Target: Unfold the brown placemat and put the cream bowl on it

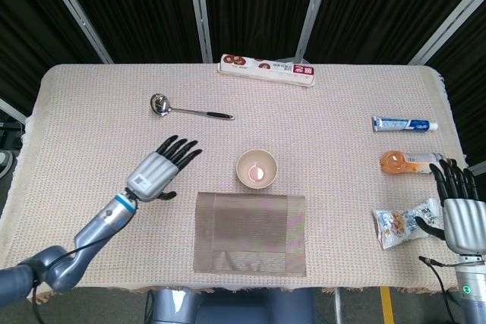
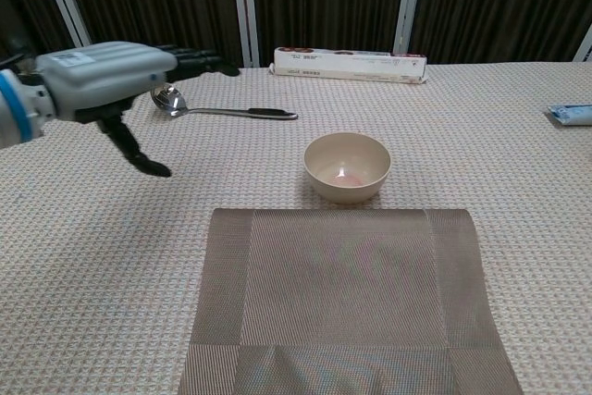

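From the head view, the brown placemat (image 1: 251, 233) lies flat at the near middle of the table (image 1: 91, 134), a woven rectangle with a lighter centre panel and darker border bands; a folded layer shows along its near edge. The cream bowl (image 1: 257, 168) stands upright just beyond the mat's far edge, apart from it, with a pinkish glint inside. The left hand (image 1: 162, 168) hovers left of the bowl, fingers spread and straight, holding nothing. The right hand (image 1: 459, 210) sits at the table's right edge beside a snack packet (image 1: 401, 223), fingers extended and empty. Farther off lie a ladle (image 1: 186, 108), a long box (image 1: 267, 69), a toothpaste tube (image 1: 404, 124) and an orange bottle (image 1: 410, 162).

From the chest view, the placemat (image 2: 342, 298) fills the near foreground, its weave ribbed. The bowl (image 2: 347, 166) stands just behind it, round and smooth. The left hand (image 2: 116, 76) hangs above the cloth at left, thumb pointing down, released. The right hand is out of this view.
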`<control>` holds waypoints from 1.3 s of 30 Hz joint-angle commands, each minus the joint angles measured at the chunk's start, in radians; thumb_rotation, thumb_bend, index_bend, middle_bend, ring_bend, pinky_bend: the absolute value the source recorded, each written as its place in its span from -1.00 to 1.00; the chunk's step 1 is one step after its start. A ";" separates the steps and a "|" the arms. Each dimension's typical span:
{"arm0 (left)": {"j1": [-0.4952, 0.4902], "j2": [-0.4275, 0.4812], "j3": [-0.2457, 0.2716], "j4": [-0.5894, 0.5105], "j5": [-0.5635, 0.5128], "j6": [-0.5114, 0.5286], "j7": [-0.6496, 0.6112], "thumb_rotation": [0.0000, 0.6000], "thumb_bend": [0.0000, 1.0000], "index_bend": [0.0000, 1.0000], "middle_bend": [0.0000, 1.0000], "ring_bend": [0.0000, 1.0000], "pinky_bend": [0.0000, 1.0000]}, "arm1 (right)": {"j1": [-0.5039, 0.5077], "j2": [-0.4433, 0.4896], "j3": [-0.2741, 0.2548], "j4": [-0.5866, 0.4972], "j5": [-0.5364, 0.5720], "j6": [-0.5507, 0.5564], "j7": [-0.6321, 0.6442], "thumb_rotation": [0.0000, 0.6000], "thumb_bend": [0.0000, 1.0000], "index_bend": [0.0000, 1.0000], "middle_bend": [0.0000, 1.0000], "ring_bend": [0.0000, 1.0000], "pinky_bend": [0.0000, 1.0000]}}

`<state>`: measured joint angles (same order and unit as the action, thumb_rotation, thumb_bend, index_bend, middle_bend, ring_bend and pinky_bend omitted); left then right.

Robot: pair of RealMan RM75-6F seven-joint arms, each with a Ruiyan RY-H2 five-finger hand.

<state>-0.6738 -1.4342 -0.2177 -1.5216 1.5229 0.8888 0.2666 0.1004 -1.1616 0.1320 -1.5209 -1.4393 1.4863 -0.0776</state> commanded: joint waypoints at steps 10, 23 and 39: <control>-0.249 -0.284 -0.071 0.259 -0.108 -0.179 0.050 1.00 -0.55 -0.38 -1.00 -1.00 -1.00 | -0.002 0.006 0.015 0.043 0.045 -0.019 0.045 1.00 -1.00 -1.00 -1.00 -1.00 -1.00; -0.331 -0.390 -0.064 0.407 -0.180 -0.213 0.110 1.00 -0.35 -0.21 -1.00 -1.00 -1.00 | 0.002 0.012 0.012 0.058 0.049 -0.037 0.071 1.00 -1.00 -1.00 -1.00 -1.00 -1.00; -0.367 -0.442 -0.046 0.471 -0.246 -0.203 0.155 1.00 -0.14 0.36 -1.00 -1.00 -1.00 | 0.001 0.023 0.011 0.058 0.049 -0.038 0.087 1.00 -1.00 -1.00 -1.00 -1.00 -1.00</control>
<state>-1.0395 -1.8769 -0.2639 -1.0495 1.2806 0.6823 0.4150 0.1020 -1.1390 0.1430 -1.4628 -1.3907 1.4477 0.0083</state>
